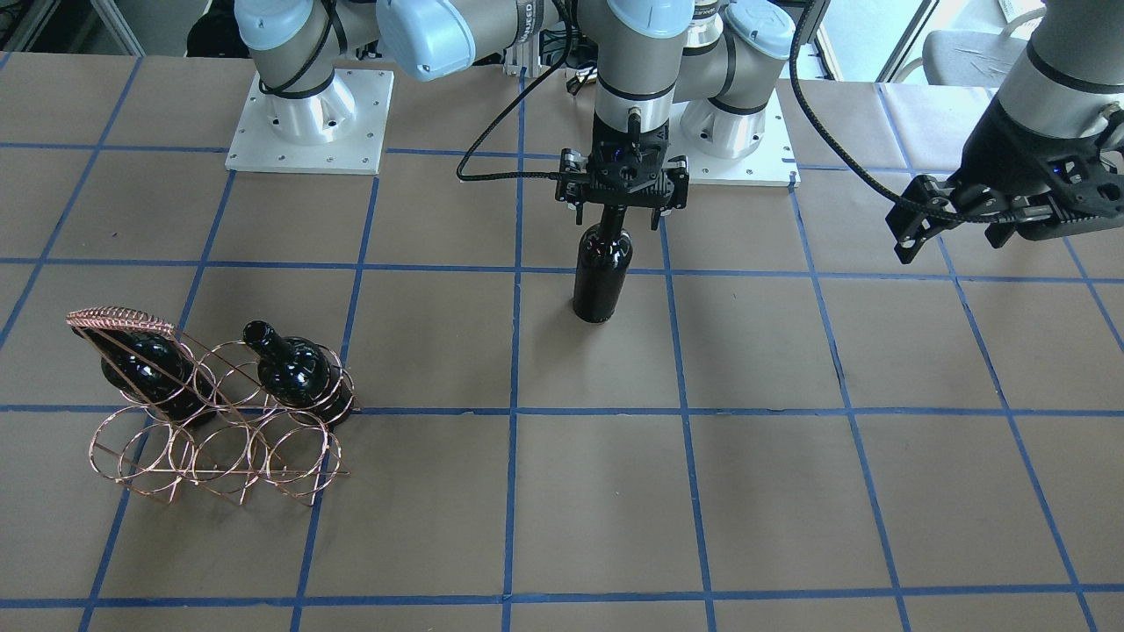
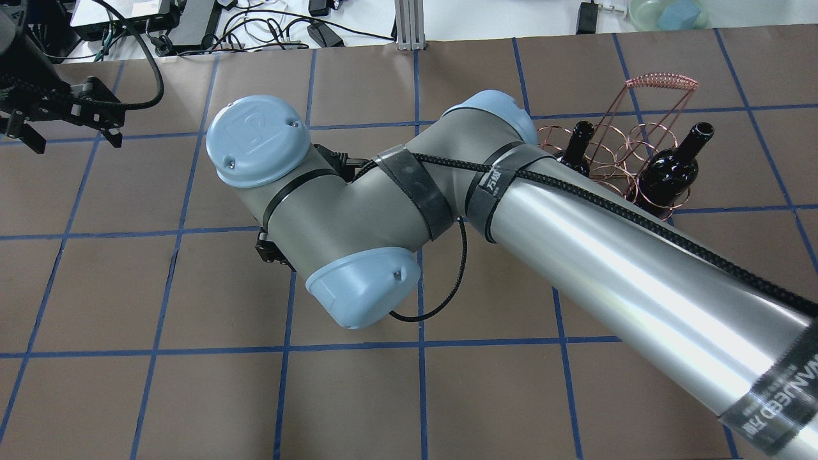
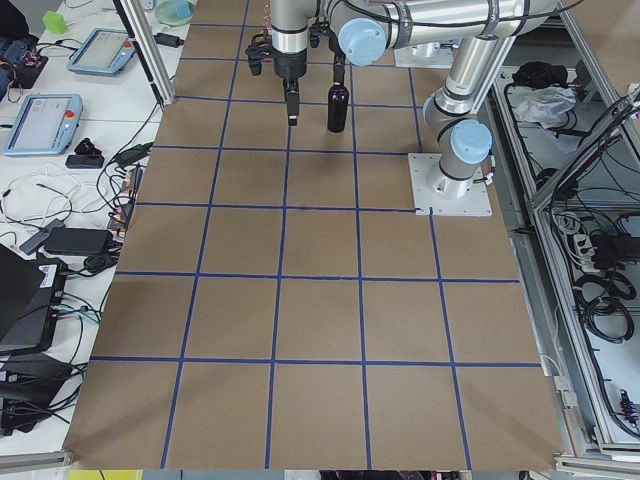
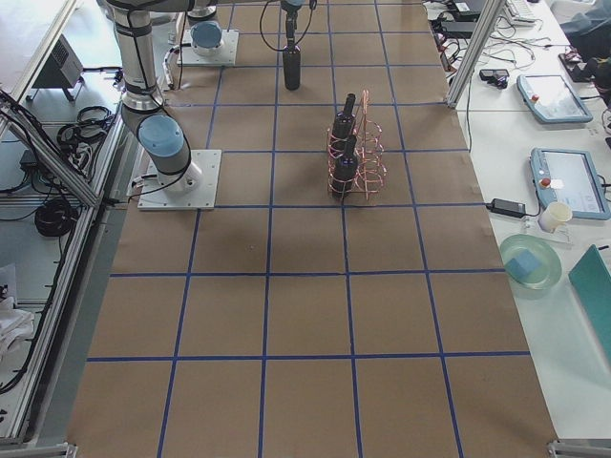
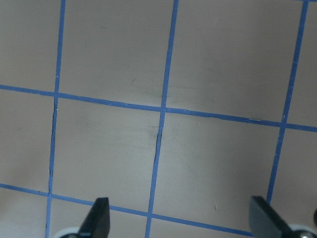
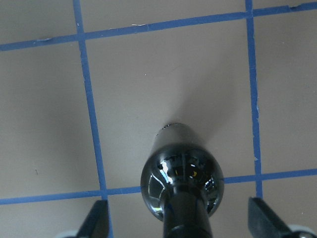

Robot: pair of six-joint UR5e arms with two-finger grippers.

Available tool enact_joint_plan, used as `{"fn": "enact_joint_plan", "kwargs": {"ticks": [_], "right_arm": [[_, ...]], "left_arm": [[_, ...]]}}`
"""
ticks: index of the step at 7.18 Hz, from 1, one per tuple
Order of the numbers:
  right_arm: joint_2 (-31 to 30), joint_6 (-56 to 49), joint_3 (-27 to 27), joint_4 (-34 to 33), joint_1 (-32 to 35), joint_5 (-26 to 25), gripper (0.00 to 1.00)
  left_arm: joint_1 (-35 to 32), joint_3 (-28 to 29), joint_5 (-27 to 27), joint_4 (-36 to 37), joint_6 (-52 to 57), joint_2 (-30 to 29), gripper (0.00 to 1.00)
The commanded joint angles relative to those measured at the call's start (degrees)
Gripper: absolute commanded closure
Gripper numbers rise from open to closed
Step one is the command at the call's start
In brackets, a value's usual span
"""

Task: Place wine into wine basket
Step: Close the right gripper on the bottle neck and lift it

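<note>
While right gripper (image 1: 617,218) straddles wine (image 1: 602,272) neck, its jaws are wide | left gripper (image 1: 950,239) wide, empty | risk: off-centre closing could tip wine; basket (image 1: 123,318) at 8 o'clock, front view

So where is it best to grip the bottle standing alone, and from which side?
Take the wine bottle by its narrow neck, coming straight down from above. It stands upright, and the neck suits a two-finger grip while the body is wide. The right gripper hangs open around that neck.
</note>
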Motion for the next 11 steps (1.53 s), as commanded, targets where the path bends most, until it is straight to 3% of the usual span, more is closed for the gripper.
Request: {"fn": "enact_joint_plan", "kwargs": {"ticks": [1, 7, 9, 11], "right_arm": [[-0.1, 0.0, 0.0, 0.9, 0.0, -0.2, 0.03], [-0.6, -0.4, -0.1, 2.1, 0.0, 0.1, 0.63], [-0.6, -1.9, -0.3, 2.1, -0.1, 0.1, 1.0], [-2.2, -3.1, -1.0, 2.5, -1.6, 0.3, 1.0]], "left_arm": [[0.0, -0.1, 0.0, 0.0, 0.0, 0.0, 0.0], [0.0, -0.9, -0.4, 0.4, 1.0, 0.4, 0.0], [-1.2, -1.0, -1.9, 0.3, 0.6, 0.6, 0.0], [-1.2, -1.0, -4.5, 0.1, 0.0, 1.1, 0.0]]}}
